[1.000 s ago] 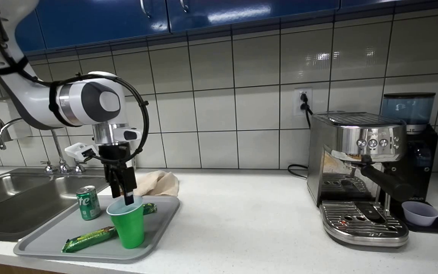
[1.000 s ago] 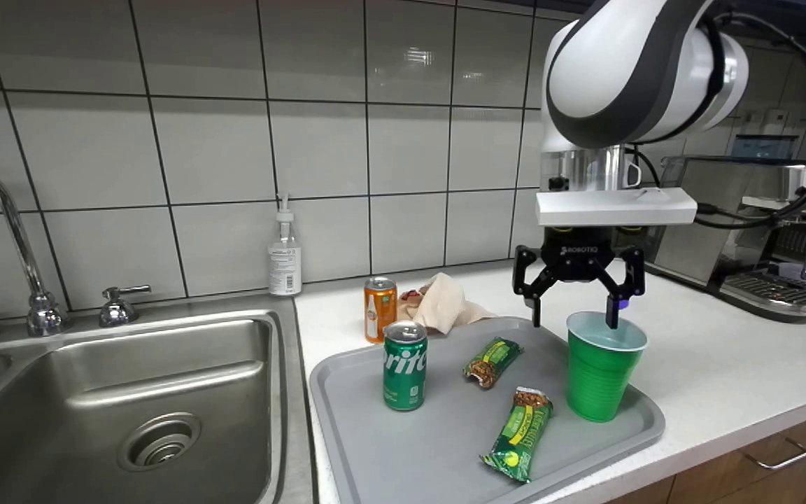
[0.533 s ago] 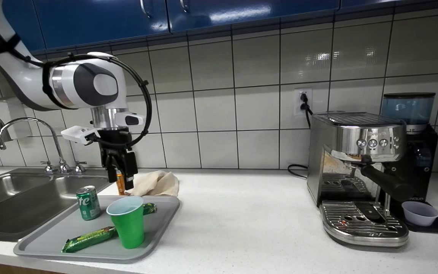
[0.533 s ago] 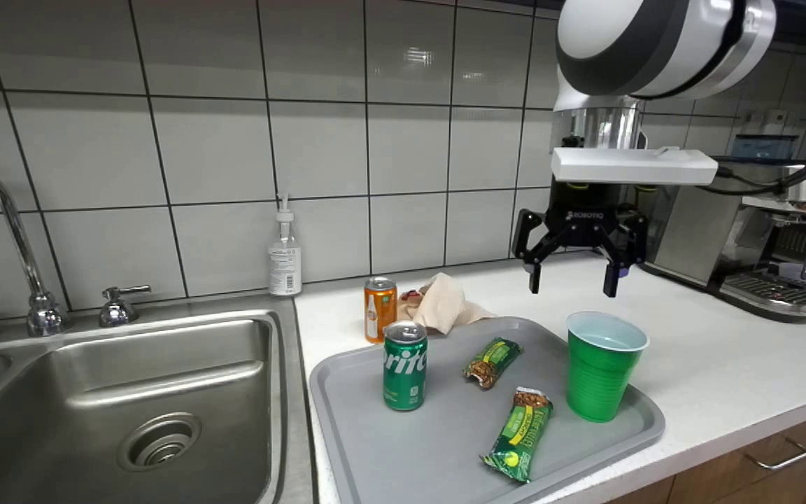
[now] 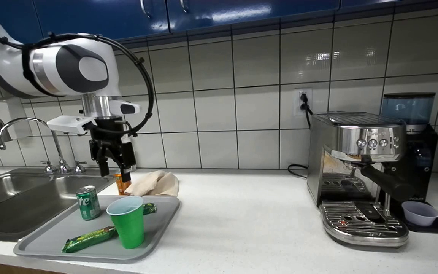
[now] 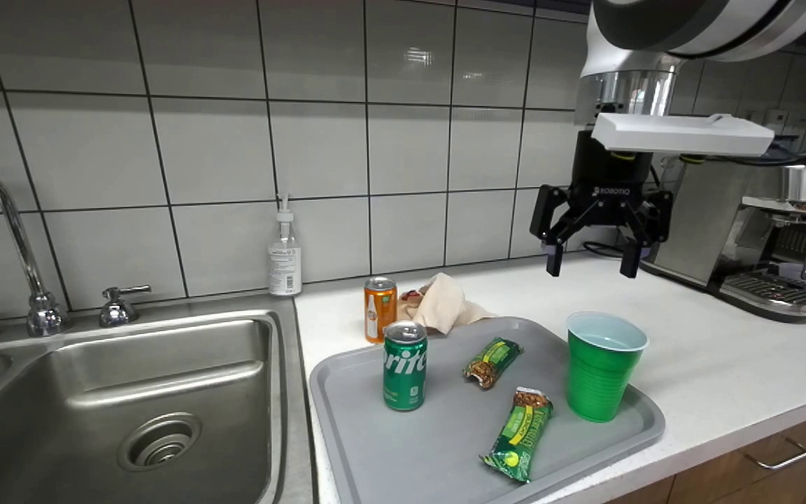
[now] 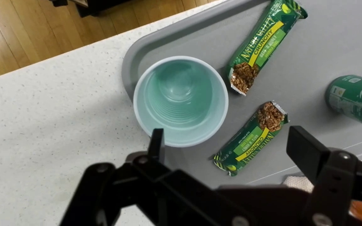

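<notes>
If you look from left to right in an exterior view, you find first the steel sink (image 6: 221, 392), and after it the clear pump bottle (image 6: 284, 262) near the sink's corner. Next comes the orange can (image 6: 380, 311), upright on the white counter (image 6: 711, 343), just beside the gray tray (image 6: 410, 458). On the tray stands the green can (image 6: 404, 374); farther back, a beige cloth (image 6: 445, 308) lies crumpled on the counter. Then you see the farther granola bar (image 6: 492, 362) and the nearer granola bar (image 6: 518, 437), both lying flat on the tray, each with its wrapper sealed and granola pictured at one end.

More to the right, your gripper (image 6: 592, 266) hangs in the air, its jaws spread wide and holding nothing. The green cup (image 6: 600, 381) is lower than the jaws, well apart from their tips, and in this same view a little to their right. In the wrist view it appears past the finger (image 7: 156, 146) which is on the left side. The cup stands upright on the tray, near a corner. Its outside is bright green with fine ridges; the inside is pale bluish, with a wide round mouth. Rightmost is a steel coffee machine (image 6: 690, 224).
</notes>
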Motion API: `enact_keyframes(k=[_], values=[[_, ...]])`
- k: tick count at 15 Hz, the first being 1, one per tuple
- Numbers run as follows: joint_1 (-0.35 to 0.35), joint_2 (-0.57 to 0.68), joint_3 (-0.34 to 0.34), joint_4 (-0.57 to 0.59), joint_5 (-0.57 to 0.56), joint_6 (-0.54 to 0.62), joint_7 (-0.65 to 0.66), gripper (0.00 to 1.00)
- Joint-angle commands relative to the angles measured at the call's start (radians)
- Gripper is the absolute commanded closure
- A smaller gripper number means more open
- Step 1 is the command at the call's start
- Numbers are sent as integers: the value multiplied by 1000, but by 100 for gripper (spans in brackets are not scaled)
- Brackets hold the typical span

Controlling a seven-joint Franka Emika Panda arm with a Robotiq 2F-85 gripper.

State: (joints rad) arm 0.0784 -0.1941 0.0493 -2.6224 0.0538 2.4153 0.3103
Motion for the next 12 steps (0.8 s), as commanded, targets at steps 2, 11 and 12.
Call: enact_keyframes(k=[2, 11, 12], values=[[-15, -22, 15, -17, 5, -5, -19, 0], [-15, -31, 15, -27, 5, -5, -25, 0], [-15, -31, 15, -27, 5, -5, -25, 0]])
